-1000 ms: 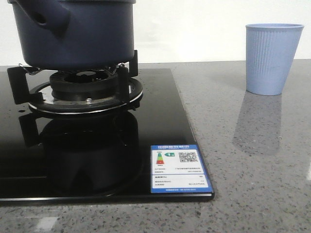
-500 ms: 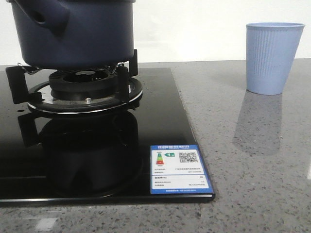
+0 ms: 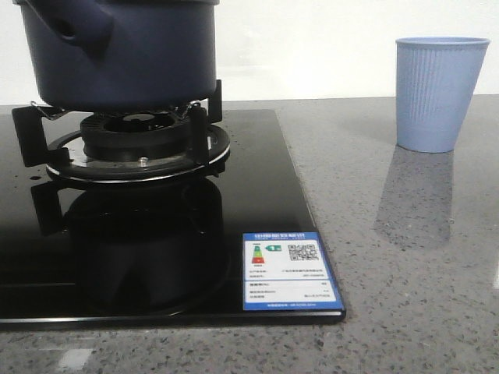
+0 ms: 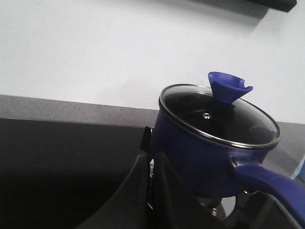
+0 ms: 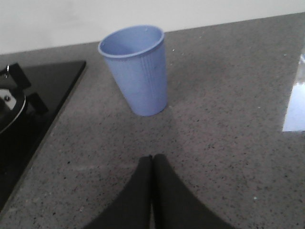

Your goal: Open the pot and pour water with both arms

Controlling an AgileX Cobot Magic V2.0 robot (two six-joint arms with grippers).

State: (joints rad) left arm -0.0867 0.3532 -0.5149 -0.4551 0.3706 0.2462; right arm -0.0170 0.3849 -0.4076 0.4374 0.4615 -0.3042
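The dark navy-blue pot (image 3: 117, 51) stands on the gas burner at the upper left of the front view, handle socket facing forward. In the left wrist view the pot (image 4: 200, 152) carries a glass lid (image 4: 219, 117) with a blue funnel-shaped knob (image 4: 228, 87), and its blue handle (image 4: 271, 179) sticks out sideways. My left gripper (image 4: 150, 160) is shut and empty, some way short of the pot's wall. My right gripper (image 5: 152, 157) is shut and empty over the counter, short of the light-blue ribbed cup (image 5: 137, 69). Neither gripper shows in the front view.
The black glass hob (image 3: 156, 257) with its burner grate (image 3: 132, 148) and a blue energy label (image 3: 288, 269) fills the left. The grey speckled counter (image 3: 413, 280) lies to the right, the cup (image 3: 437, 92) standing at its back. A white wall is behind.
The front view has shifted very slightly; pot, cup and hob stay where they were. No gripper is seen in the earlier frames.
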